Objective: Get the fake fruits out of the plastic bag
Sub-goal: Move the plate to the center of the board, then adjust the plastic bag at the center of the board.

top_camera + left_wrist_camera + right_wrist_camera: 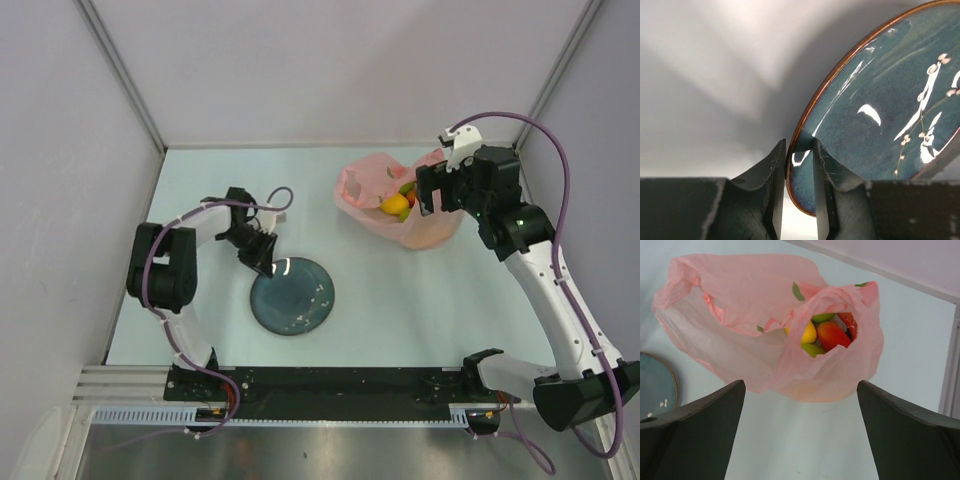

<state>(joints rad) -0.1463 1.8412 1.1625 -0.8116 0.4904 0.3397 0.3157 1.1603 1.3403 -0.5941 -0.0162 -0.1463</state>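
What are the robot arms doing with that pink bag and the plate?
The left gripper pinches the rim of the blue plate. The right gripper hangs wide open in front of the pink plastic bag. The fake fruits, yellow, red and green, sit inside the bag's open mouth. None is on the plate yet.

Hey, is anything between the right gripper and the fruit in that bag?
Only the plastic bag itself: its crumpled near wall rises before the fake fruits, hiding their lower parts. The mouth above is open, and nothing else lies ahead of the right gripper, jaws wide open.
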